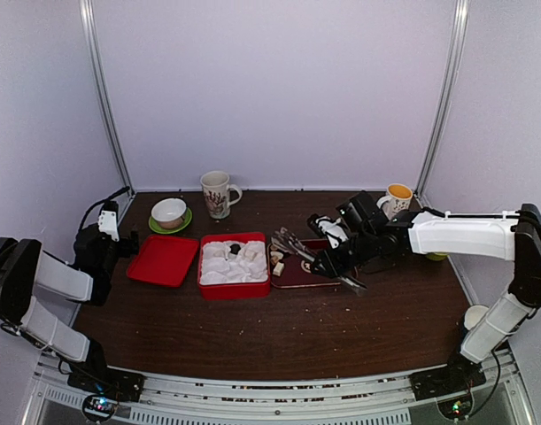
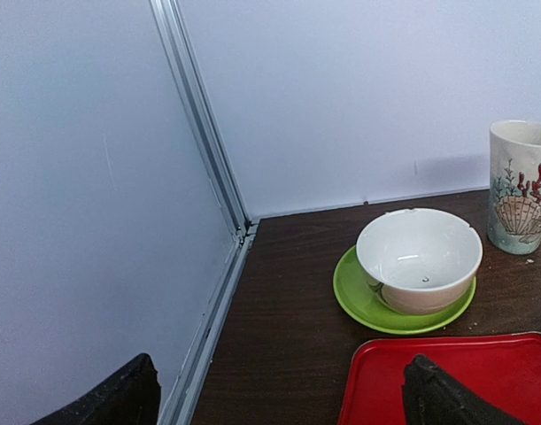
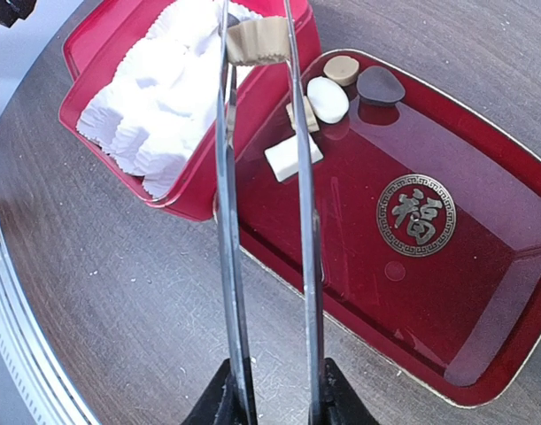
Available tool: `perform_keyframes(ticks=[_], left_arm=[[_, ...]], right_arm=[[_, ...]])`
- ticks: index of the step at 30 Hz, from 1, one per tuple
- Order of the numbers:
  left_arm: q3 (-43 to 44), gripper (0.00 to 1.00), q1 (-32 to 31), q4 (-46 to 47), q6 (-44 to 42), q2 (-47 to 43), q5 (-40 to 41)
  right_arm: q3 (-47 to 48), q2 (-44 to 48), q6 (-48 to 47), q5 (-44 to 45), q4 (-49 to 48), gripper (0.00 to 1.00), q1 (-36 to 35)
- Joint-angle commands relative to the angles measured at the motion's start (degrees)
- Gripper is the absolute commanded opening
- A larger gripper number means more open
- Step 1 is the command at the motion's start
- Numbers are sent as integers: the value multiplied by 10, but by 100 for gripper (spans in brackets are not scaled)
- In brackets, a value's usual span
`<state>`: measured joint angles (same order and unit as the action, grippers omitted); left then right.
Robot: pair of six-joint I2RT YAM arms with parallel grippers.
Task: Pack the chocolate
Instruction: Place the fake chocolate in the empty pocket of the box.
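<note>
Right end effector [image 3: 270,403]: pressed together on the handle end of the tweezers [image 3: 309,230]; the tweezer tips pinch one tan chocolate piece [image 3: 259,40]; in the right wrist view, this piece hangs over the corner of the red box [image 3: 261,97] nearest the dark red tray [image 3: 483,292].

Loose chocolate pieces [image 3: 328,99]: grouped at the tray corner beside the box; cream, tan and dark brown ones are visible; the rest of the tray floor is bare.

Edges: the box corner and the tray rim appear to touch; whether they overlap cannot be told; the white insert [image 3: 164,106] fills the box to its walls; bare surface [image 3: 119,292] lies on the near side of the box and tray.

Left end effector [image 2: 279,403]: spread wide, holding nothing; one finger [image 2: 447,398] is above the red lid [image 2: 500,372]; the enclosure's corner rail runs close on its left; a bowl [image 2: 419,257] on a green saucer [image 2: 363,310] stands beyond the lid.

Limits of view: the mug [image 2: 522,186] is cut by the frame edge; the box's far end and the tray's right rim leave the right wrist view; a dark item [image 1: 235,250] in the insert is too small to identify.
</note>
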<state>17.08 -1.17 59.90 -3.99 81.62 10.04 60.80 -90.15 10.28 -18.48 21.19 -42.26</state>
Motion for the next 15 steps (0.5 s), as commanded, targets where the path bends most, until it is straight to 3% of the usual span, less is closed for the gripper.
perform_keyframes(ticks=[1,15], left_arm=[[0,98,3,20,-3,-1,-6],[0,98,3,20,-3,-1,-6]], right_arm=[[0,19,-21,-10,-6,27,-14],[33,-19,-38,-32,0,27,-50]])
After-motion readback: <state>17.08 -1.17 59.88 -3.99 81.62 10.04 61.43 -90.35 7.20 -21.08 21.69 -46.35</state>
